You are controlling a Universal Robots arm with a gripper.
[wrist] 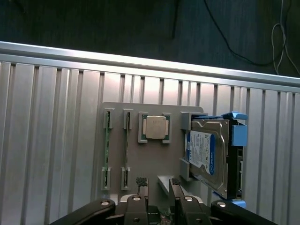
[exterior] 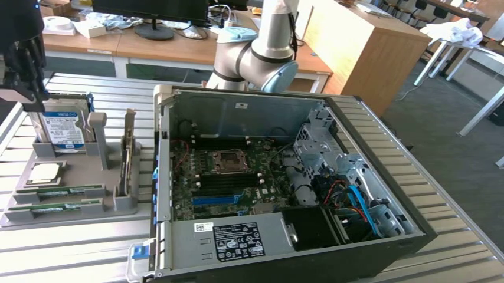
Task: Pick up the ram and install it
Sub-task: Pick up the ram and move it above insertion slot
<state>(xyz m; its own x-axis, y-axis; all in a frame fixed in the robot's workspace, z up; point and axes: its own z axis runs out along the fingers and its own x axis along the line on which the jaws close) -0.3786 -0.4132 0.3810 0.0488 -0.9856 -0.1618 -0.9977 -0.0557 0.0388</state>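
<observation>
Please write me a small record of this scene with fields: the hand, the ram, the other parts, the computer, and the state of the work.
hand: open, holding nothing, over the grey tray
ram sticks: two, green, lying in their slots on the tray, apart from the hand
other parts on tray: silver processor; blue-labelled hard drive standing on edge
computer case: open, motherboard exposed, on the exterior view's right of the tray
work state: ram not yet picked up
</observation>
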